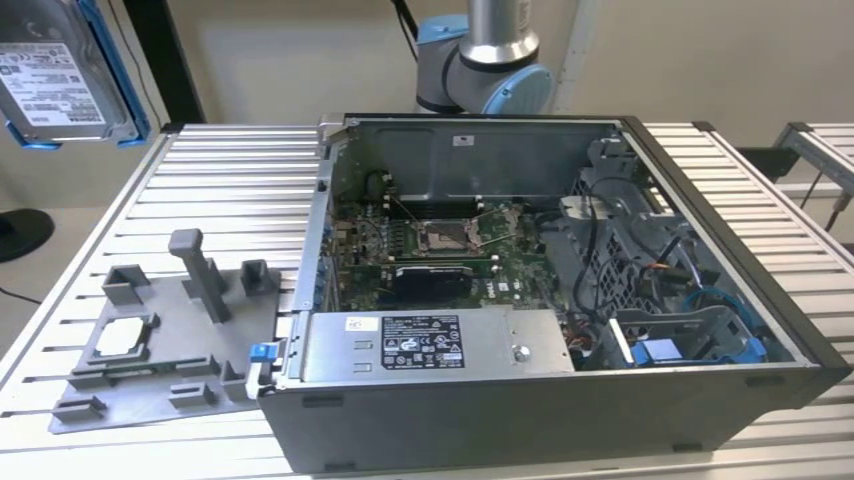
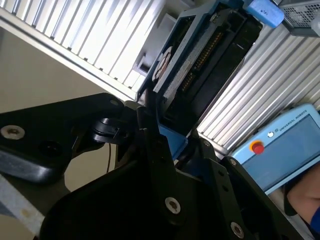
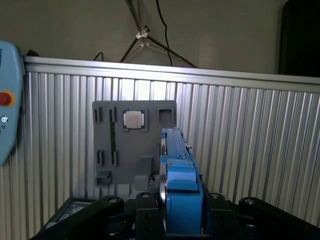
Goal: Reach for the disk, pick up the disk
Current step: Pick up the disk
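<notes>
The disk (image 1: 60, 70), a silver-grey drive with a white label in a bright blue carrier frame, hangs in the air at the exterior view's upper left, well above the table. In the first wrist view I see the disk (image 3: 177, 165) edge-on, its blue frame clamped between the black fingers of my gripper (image 3: 181, 200). The second wrist view shows the disk (image 2: 200, 65) sticking out from my gripper (image 2: 167, 132), with one black finger (image 2: 150, 135) pressed against its side. The gripper is shut on it.
An open computer case (image 1: 747, 400) stands on the ribbed metal table (image 1: 227, 180), with a silver power-supply box (image 1: 427, 345) inside. A grey fixture plate (image 1: 147, 350) lies at the exterior view's left. A blue teach pendant (image 2: 285, 145) is at the edge of the table.
</notes>
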Available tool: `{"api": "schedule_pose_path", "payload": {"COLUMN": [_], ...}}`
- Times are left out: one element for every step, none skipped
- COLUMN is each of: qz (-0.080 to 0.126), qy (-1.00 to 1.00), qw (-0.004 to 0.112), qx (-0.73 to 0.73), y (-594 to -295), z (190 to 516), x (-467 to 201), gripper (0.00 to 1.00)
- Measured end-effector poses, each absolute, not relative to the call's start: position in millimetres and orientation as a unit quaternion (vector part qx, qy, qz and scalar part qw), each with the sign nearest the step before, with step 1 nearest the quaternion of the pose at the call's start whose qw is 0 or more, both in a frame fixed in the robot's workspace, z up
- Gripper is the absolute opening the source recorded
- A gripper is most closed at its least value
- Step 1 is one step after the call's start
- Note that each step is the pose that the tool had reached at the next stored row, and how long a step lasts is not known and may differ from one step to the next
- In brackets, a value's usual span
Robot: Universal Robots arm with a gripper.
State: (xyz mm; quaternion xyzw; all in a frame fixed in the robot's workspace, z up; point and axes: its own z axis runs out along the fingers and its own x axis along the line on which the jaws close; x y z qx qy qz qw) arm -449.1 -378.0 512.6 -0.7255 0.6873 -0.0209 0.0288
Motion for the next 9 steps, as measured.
{"api": "schedule_pose_path", "payload": {"qz": [-0.021, -0.021, -0.021, -0.021, -0.021, -0.021, -0.021, -0.021, -0.021], "qy": [0.687, 0.687, 0.687, 0.687, 0.687, 0.687, 0.687, 0.687, 0.687], "qw": [0.029, 0.029, 0.029, 0.029, 0.029, 0.029, 0.029, 0.029, 0.029], "qx": [-0.725, -0.725, -0.725, -0.725, -0.725, -0.725, -0.725, -0.725, -0.726], "y": [-378.0, -378.0, -378.1, -378.0, -378.0, -378.0, -378.0, -378.0, -378.1], "z": [512.7, 512.8, 512.7, 512.7, 512.7, 512.7, 512.7, 512.7, 512.7], "x": [-448.6, -448.0, -447.2, -446.0, -444.9, -443.6, -442.2, -440.7, -439.0], "gripper": [0.0, 0.0, 0.0, 0.0, 0.0, 0.0, 0.0, 0.0, 0.0]}}
